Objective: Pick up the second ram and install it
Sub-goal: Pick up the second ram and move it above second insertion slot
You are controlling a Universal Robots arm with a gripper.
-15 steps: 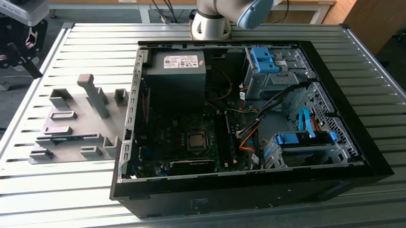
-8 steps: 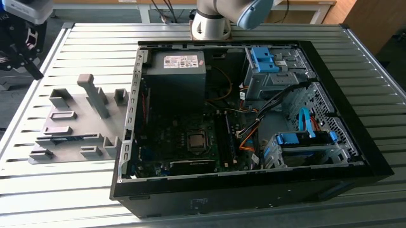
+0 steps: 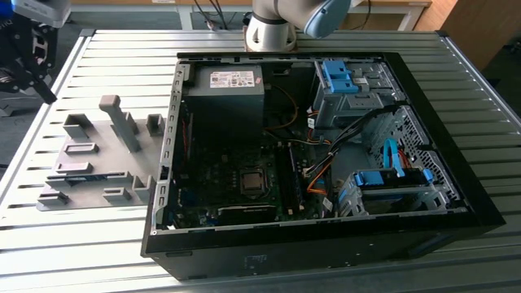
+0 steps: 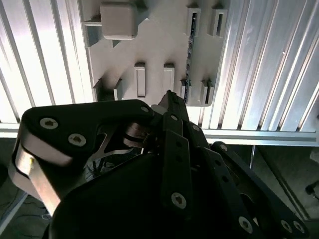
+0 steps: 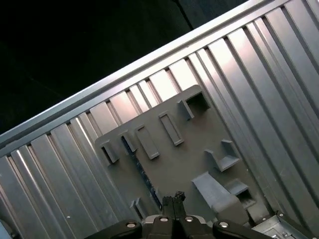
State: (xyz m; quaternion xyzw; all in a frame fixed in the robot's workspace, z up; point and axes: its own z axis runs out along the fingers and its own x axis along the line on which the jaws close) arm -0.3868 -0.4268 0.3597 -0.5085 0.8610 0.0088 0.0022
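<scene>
claw (image 4: pixel 172 97), tips together & empty, hovers above grey holder (image 4: pixel 154 40); ram stick (image 4: pixel 189 55) stands edge-up just beyond tips. good grab: open, straddle stick mid-length, square.

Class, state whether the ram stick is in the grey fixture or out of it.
In: the second ram stands on edge in the grey fixture; the gripper is clear of it.

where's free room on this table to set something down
Bare ribbed table beyond the grey fixture plate and in front of it, both at the exterior view's left of the PC case. Crowded: the plate's blocks around the second ram, and inside the case.
</scene>
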